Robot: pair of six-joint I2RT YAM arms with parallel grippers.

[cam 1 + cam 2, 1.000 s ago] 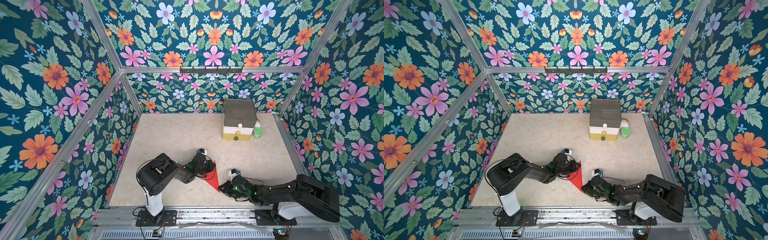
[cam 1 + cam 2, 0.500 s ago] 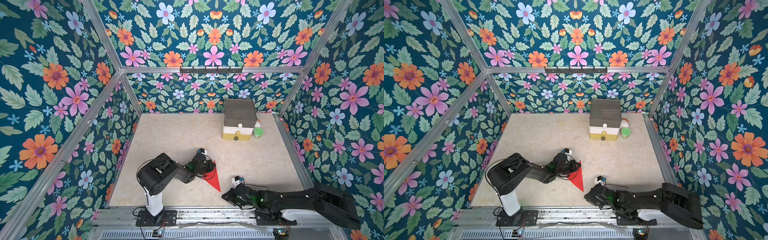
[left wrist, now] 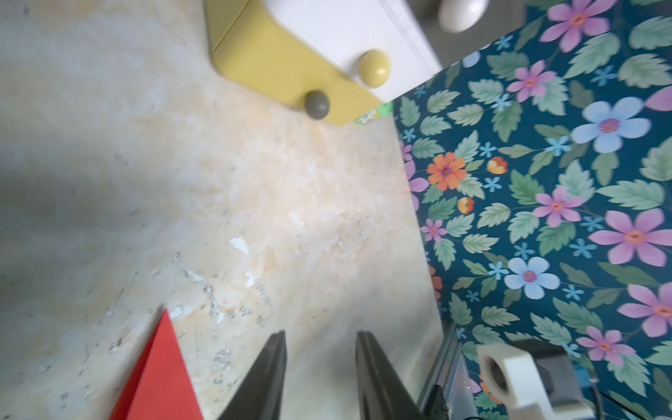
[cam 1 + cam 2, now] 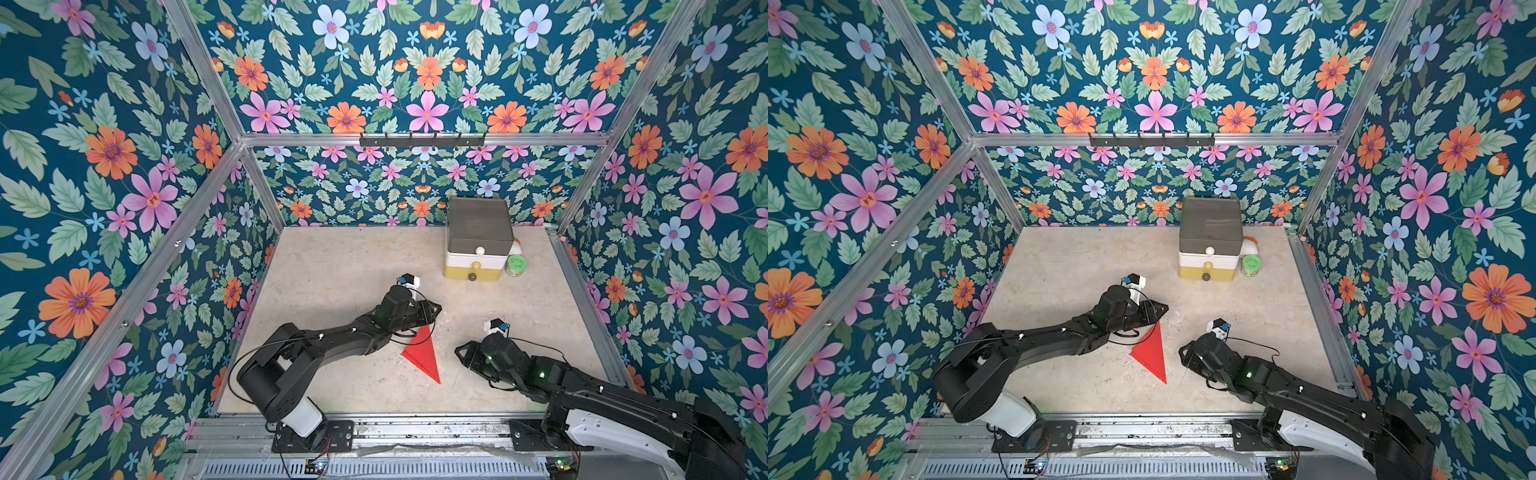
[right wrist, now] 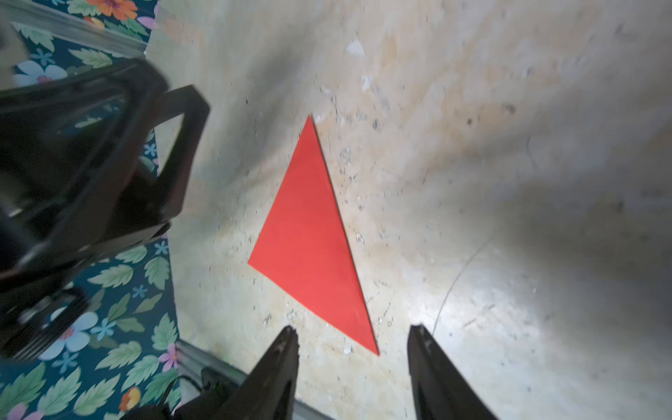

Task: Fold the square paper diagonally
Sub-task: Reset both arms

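The square paper (image 4: pixel 423 354) lies flat on the beige floor as a bright red triangle, its long point toward the front; it also shows in the other top view (image 4: pixel 1152 353). My left gripper (image 4: pixel 435 309) hovers just behind the paper's back corner, open and empty. In the left wrist view the left gripper (image 3: pixel 320 336) has bare floor between its fingers, with the paper (image 3: pixel 160 374) off to one side. My right gripper (image 4: pixel 459 353) sits to the right of the paper, open and empty. In the right wrist view the right gripper (image 5: pixel 352 331) faces the paper (image 5: pixel 312 240), whose near tip lies just ahead of its fingertips.
A small drawer box (image 4: pixel 478 241) with a grey lid, white and yellow drawers stands at the back right, a green-lidded jar (image 4: pixel 516 264) beside it. Floral walls enclose the floor on three sides. A metal rail (image 4: pixel 374 419) runs along the front.
Both grippers have gone from shut to open. The left one has drawn back off the paper's far corner. The right arm has shifted and now sits right of the paper, which stays folded flat.
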